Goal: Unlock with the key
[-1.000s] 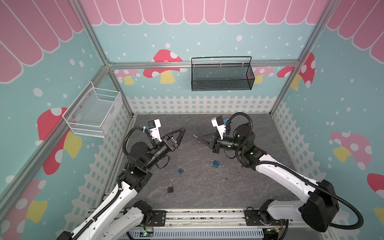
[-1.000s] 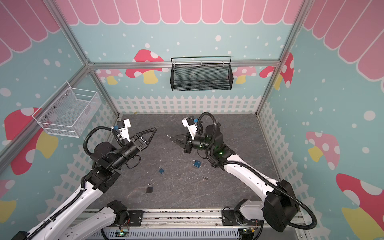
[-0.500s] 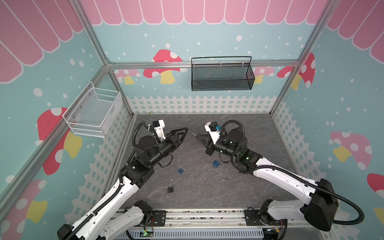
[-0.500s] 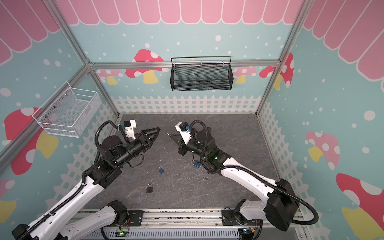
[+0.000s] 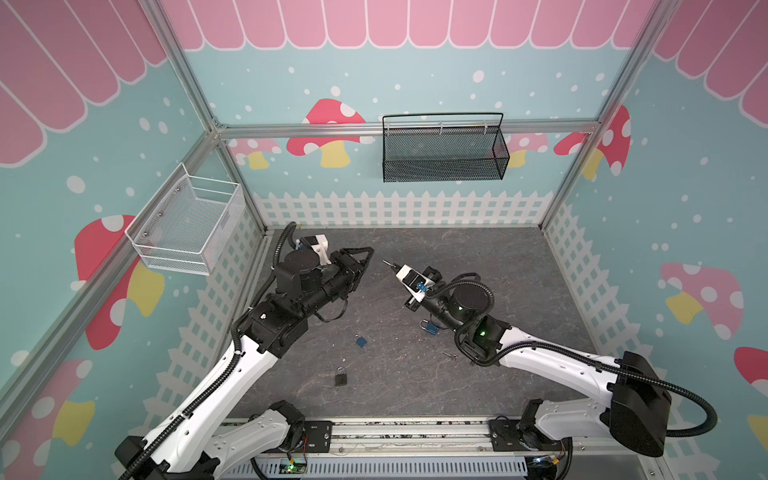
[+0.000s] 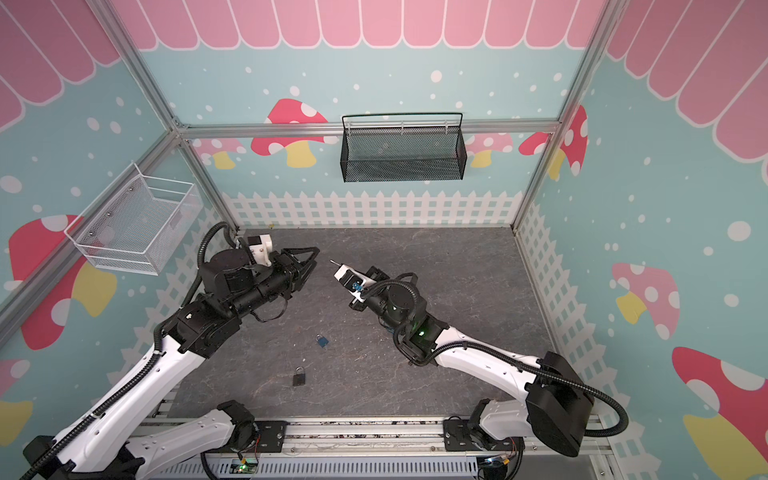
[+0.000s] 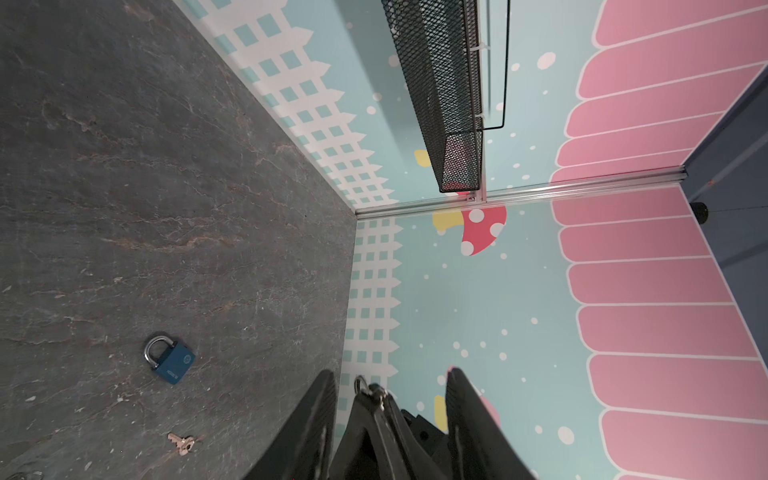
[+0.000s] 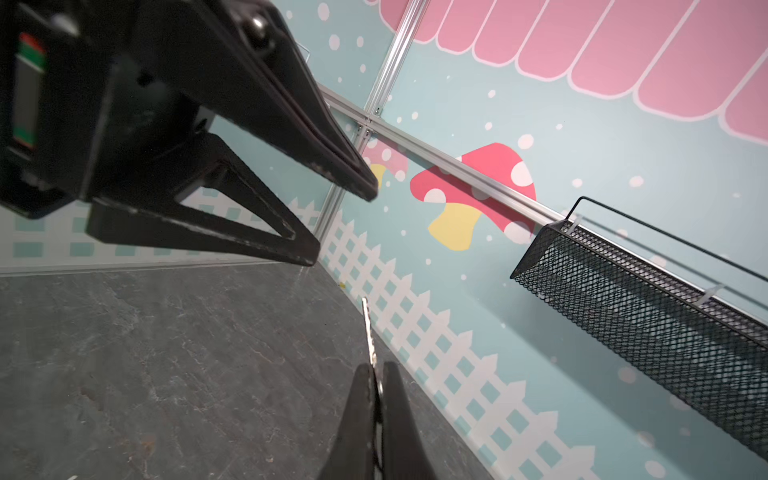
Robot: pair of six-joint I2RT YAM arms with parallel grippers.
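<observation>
- Right gripper: fingers clamped tight on the key, pinched at its head. The blade sticks straight out past the tips.
- In both top views the key is held up off the table, about mid-table, with the blade aimed at the left gripper.
- Key tip and left fingertips are near each other with a clear gap between them. No contact.
- Left gripper: raised, facing the right one, fingers parted, with nothing clamped between the tips.
- The left wrist view shows a dark piece with a small metal ring between the fingers, and the wall is visible on either side of it. Cannot tell what it is.
- Blue lock: flat on the table between the two arms, toward the front.
- Second blue lock: on the table, partly under the right arm. The left wrist view shows its shackle seated.
- Spare key: flat on the table near the second blue lock, not touching it.
- Black lock: flat on the table, in front of the blue lock and apart from it.
</observation>
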